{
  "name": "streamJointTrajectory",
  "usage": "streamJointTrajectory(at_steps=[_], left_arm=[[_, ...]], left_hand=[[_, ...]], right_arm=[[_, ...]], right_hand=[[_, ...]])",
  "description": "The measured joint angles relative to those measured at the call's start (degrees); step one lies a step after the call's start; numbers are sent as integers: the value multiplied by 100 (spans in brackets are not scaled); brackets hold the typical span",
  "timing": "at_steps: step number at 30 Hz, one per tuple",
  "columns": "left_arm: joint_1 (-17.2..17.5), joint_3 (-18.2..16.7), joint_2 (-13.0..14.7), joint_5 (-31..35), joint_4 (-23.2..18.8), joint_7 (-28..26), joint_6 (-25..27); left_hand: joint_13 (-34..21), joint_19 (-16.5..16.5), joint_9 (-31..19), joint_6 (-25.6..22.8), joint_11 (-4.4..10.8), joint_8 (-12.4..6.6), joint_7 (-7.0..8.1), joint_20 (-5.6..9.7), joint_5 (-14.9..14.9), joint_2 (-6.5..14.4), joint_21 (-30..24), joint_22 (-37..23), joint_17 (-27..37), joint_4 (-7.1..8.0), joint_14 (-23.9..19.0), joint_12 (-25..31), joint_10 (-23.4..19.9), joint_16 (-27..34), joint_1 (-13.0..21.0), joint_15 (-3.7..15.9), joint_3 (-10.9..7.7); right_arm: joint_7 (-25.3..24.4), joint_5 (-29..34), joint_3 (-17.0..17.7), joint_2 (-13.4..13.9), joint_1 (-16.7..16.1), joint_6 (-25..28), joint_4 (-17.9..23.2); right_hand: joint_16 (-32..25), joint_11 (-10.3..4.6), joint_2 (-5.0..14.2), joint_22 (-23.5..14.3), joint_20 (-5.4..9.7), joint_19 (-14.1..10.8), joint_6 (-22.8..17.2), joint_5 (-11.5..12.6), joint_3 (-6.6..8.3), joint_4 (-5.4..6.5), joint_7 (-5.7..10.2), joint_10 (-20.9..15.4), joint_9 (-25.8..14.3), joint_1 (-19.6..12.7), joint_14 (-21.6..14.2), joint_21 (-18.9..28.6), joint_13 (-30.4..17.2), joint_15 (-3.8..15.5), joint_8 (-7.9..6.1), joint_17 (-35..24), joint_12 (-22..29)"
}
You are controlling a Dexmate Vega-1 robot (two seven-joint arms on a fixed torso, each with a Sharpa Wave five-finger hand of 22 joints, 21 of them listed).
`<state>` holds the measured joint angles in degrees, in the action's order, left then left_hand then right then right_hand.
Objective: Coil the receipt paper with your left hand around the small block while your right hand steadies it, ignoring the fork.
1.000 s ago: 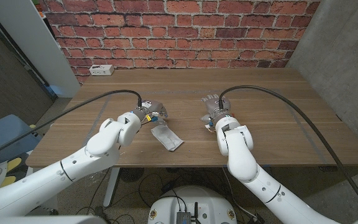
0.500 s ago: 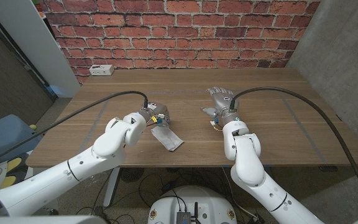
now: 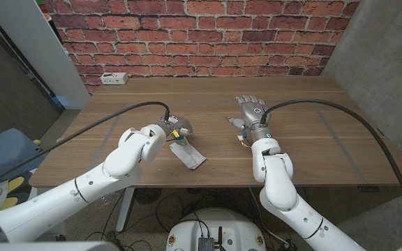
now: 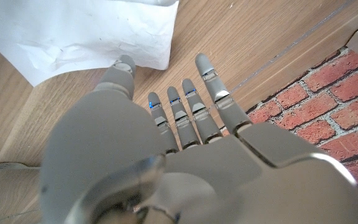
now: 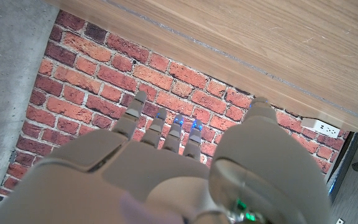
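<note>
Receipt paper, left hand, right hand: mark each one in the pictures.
receipt paper (image 3: 188,155), head view, middle of the white strip.
left hand (image 3: 174,128), head view, back of the hand.
right hand (image 3: 250,111), head view, back of the hand.

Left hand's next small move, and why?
Probably ease the left hand toward the receipt paper until the fingers reach its edge. In the left wrist view the fingers are spread and hold nothing, with the white sheet lying flat just past the fingertips. The right hand is also open, off to the side.
</note>
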<state>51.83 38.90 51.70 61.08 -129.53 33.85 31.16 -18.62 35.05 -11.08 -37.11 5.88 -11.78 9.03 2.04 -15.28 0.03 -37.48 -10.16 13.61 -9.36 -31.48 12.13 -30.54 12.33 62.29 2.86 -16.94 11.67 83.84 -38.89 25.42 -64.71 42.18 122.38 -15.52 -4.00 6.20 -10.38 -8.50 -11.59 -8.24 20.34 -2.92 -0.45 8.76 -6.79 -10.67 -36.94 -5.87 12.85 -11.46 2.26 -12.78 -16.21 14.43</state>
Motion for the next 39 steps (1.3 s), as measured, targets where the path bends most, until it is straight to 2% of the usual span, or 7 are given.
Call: streamJointTrajectory(at_steps=[3, 8, 13, 16, 21, 32, 39], left_arm=[[-5, -37, 6, 40, -56, 217, -47], [-5, -70, -13, 123, -102, 479, -127], [23, -63, -82, 314, -105, 639, -168], [54, -39, -119, 389, -84, 664, -177], [142, -2, -223, 742, 45, 626, -260], [242, 38, -448, 916, 409, 314, -440], [239, 103, -555, 1007, 575, 207, -491]], left_hand=[[-15, 152, 0, -345, 14, -96, -83, 147, 0, 164, -68, -12, 28, 20, -257, 155, -309, 146, 166, 24, -20], [-65, 251, 0, -587, 90, -142, -126, 145, 50, 220, -90, -12, 124, 71, -601, 315, -672, 366, 221, 56, 31], [-103, 282, 0, -529, 93, -69, -110, 176, 117, 190, -90, -12, 219, 107, -574, 315, -646, 404, 251, 68, 149], [-122, 283, 1, -472, 96, -28, -54, 176, 152, 189, -133, -12, 225, 118, -525, 314, -610, 404, 251, 82, 160], [-147, 378, 17, -476, 87, -28, -57, 165, 183, 189, -149, -12, 251, 147, -528, 314, -602, 404, 250, 79, 190], [-224, 652, 16, -741, 49, -29, -321, 198, 217, 355, -296, -11, 234, 218, -1018, 485, -1041, 562, 174, 116, 179], [-275, 755, 18, -969, 41, -92, -480, 239, 268, 434, -350, -11, 241, 183, -1303, 530, -1183, 651, 253, 194, 143]], right_arm=[[-115, -23, -39, 21, 20, 39, -51], [-258, -46, -95, 46, 56, 110, -96], [-326, -68, -137, 78, 78, 155, -105], [-343, -74, -145, 88, 82, 177, -105], [-350, -81, -186, 125, 84, 216, -80], [-278, -23, -228, 161, 61, 276, -34], [-218, 58, -247, 163, 49, 286, -29]], right_hand=[[0, 4, -24, 0, 0, 0, -37, 0, 1, -1, -25, -22, 0, 24, -39, 0, 0, -21, 0, 13, 0], [0, 1, -27, 0, 0, -41, -68, 0, -23, 23, 5, -80, 0, 67, -63, 0, 0, 3, 0, 27, 0], [0, 1, -23, -1, 21, -62, -68, 0, -23, 23, 5, -80, 0, 82, -83, 0, -1, -4, 0, 26, 0], [0, 1, -45, -1, 1, -82, -98, 0, -47, 47, -25, -80, 0, 105, -100, 0, -1, -21, 0, 26, 0], [0, 1, -52, -1, 1, -82, -118, 1, -47, 47, -6, -120, 0, 112, -100, 0, -1, -21, 0, 26, 0], [0, -20, -60, -1, 1, -82, -139, 1, -70, 70, 15, -142, 0, 180, -99, 0, -1, -22, 0, 37, 0], [0, -20, -60, -2, 1, -82, -152, 1, -70, 70, 1, -141, 0, 180, -122, 0, -1, 1, 0, 53, 0]])
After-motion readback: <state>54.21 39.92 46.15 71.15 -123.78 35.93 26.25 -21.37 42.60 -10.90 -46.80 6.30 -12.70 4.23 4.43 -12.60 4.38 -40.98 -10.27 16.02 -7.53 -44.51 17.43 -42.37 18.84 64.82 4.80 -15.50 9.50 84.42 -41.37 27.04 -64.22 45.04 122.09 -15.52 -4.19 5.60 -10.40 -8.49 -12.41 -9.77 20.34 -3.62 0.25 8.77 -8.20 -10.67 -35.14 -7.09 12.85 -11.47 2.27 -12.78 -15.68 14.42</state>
